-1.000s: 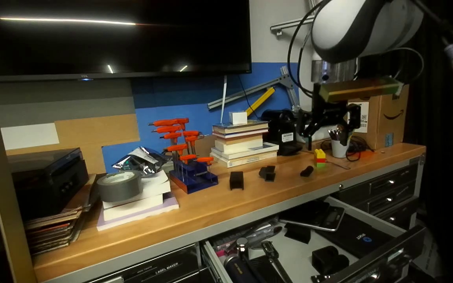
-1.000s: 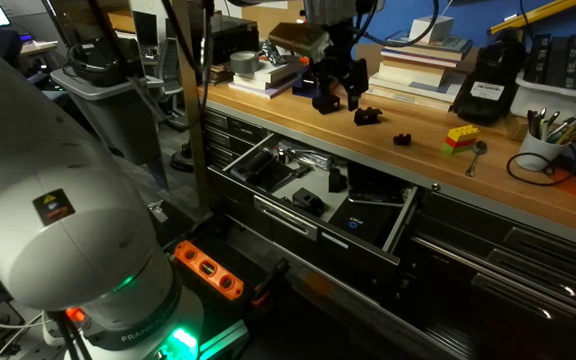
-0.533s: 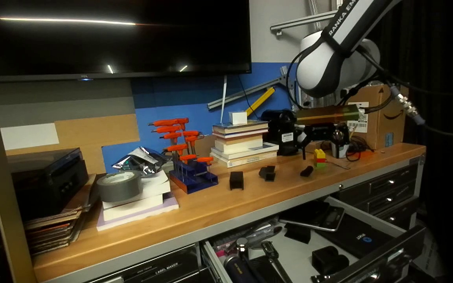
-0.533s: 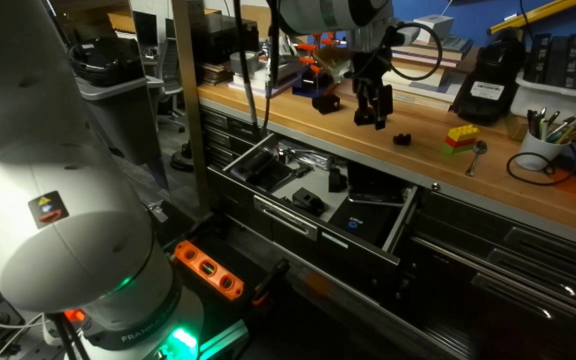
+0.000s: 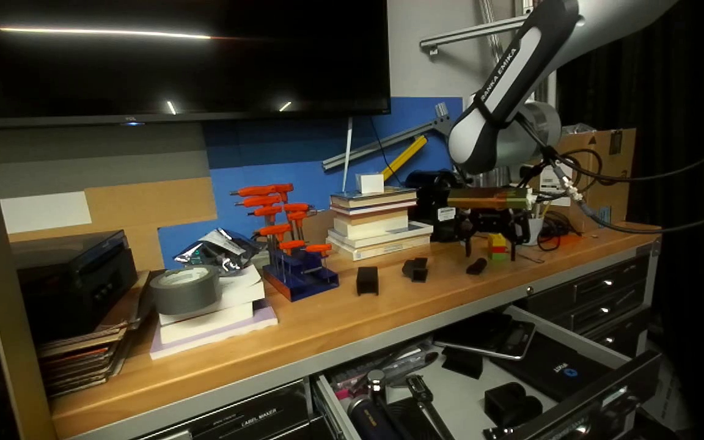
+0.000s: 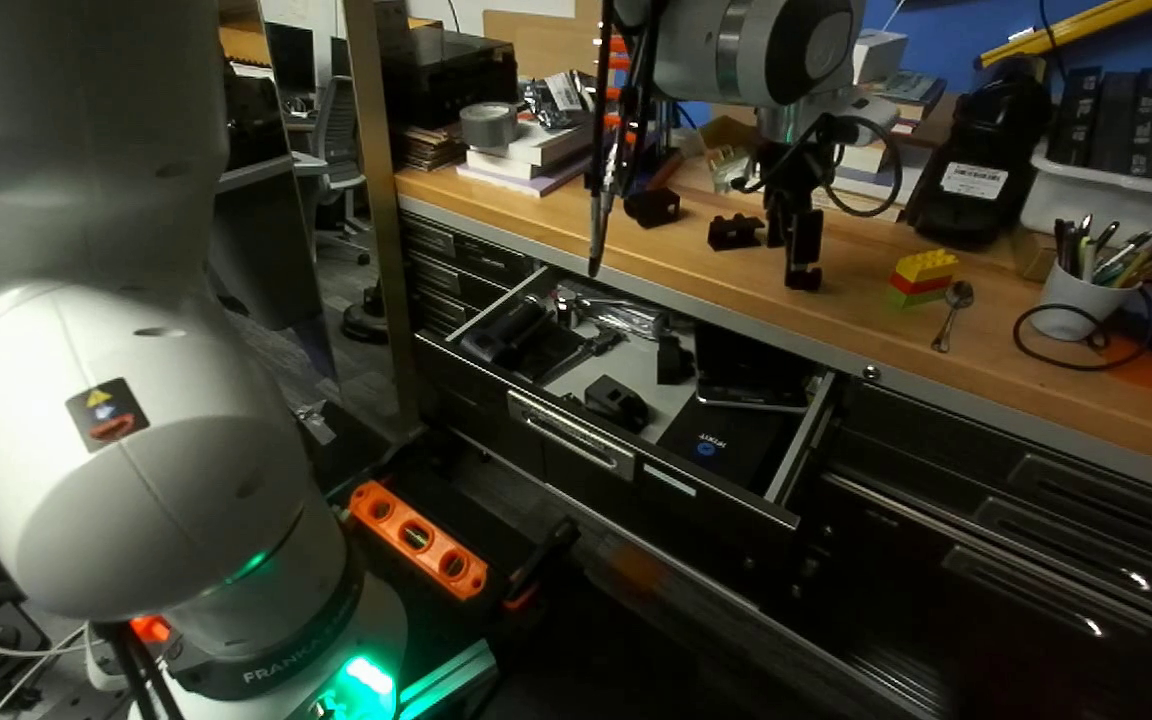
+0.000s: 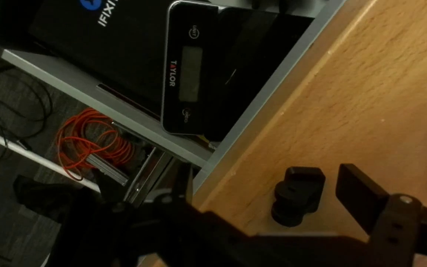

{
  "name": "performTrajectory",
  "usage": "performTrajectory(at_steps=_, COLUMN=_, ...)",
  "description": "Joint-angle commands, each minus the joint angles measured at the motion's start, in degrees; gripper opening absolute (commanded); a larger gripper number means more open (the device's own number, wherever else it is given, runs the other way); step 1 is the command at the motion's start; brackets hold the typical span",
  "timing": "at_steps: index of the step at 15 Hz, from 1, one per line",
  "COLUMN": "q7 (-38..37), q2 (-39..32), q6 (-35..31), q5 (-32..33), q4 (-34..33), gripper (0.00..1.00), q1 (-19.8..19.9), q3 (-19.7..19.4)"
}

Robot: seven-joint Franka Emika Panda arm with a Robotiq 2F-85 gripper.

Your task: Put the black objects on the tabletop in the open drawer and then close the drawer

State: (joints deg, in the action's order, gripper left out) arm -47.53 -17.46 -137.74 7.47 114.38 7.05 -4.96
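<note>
The end effector (image 5: 491, 255) is held low over the wooden tabletop (image 5: 327, 318), pointed down with its jaws spread apart and nothing gripped. In the wrist view, the smallest black block (image 7: 298, 194) is framed between the jaws, likely so that it can be pinched next. 2 larger black blocks (image 5: 367, 280) (image 5: 415, 269) are spaced apart near it, so each can probably be picked singly. The drawer (image 5: 459, 391) is pulled open below the tabletop's edge, presumably so that blocks can be lowered in.
</note>
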Motion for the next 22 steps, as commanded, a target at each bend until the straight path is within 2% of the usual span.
performTrajectory(at_steps=1, q7=1.0, q2=-6.0, q6=-0.6, q5=-5.7, q4=-6.7, gripper=1.00, q1=-0.9, q3=-1.6)
performTrajectory(at_steps=6, q7=2.0, q2=-10.8, q6=-2.1, q5=-9.7, q4=-11.4, gripper=1.00, q1=-0.7, q3=-2.3)
performTrajectory(at_steps=17, q7=5.5, q2=-15.1, q6=-2.9, q5=-10.8, q4=-15.5, gripper=1.00, q1=-0.5, q3=-3.5)
performTrajectory(at_steps=18, q7=6.0, q2=-15.2, q6=-3.1, q5=-10.3, q4=-15.5, gripper=0.75, q1=-0.7, q3=-3.8)
performTrajectory(at_steps=19, q7=7.0, q2=-15.2, q6=-3.0, q5=-10.5, q4=-15.6, gripper=0.74, q1=-0.6, q3=-3.6)
performTrajectory(at_steps=22, q7=8.9, q2=-15.2, q6=-2.2, q5=-10.8, q4=-15.9, gripper=0.51, q1=-0.5, q3=-3.6)
